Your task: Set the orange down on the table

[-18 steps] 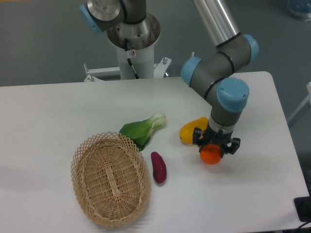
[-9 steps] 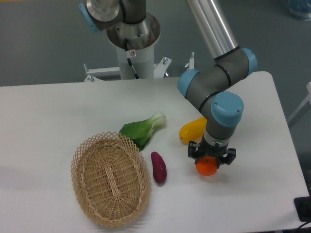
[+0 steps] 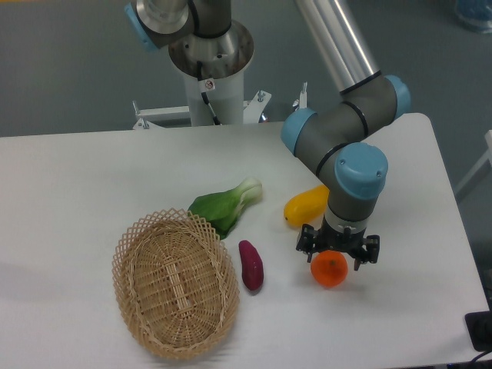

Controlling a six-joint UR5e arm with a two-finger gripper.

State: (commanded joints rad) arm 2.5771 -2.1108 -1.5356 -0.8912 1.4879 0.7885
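Observation:
The orange (image 3: pixel 329 269) is a small round bright-orange fruit lying on the white table (image 3: pixel 77 177), right of centre near the front. My gripper (image 3: pixel 338 250) points straight down just above it. Its fingers (image 3: pixel 305 243) are spread wider than the fruit and do not touch it, so the gripper is open. The top back of the orange is partly hidden by the gripper body.
A yellow oblong fruit (image 3: pixel 304 205) lies just behind the gripper. A purple sweet potato (image 3: pixel 251 264) lies left of the orange. A bok choy (image 3: pixel 225 206) and a woven oval basket (image 3: pixel 174 283) are further left. The robot's base column (image 3: pixel 209 69) stands at the back.
The gripper carried the orange a little toward the front of the table. Its fingers then spread apart and let the fruit go; it now rests on the tabletop.

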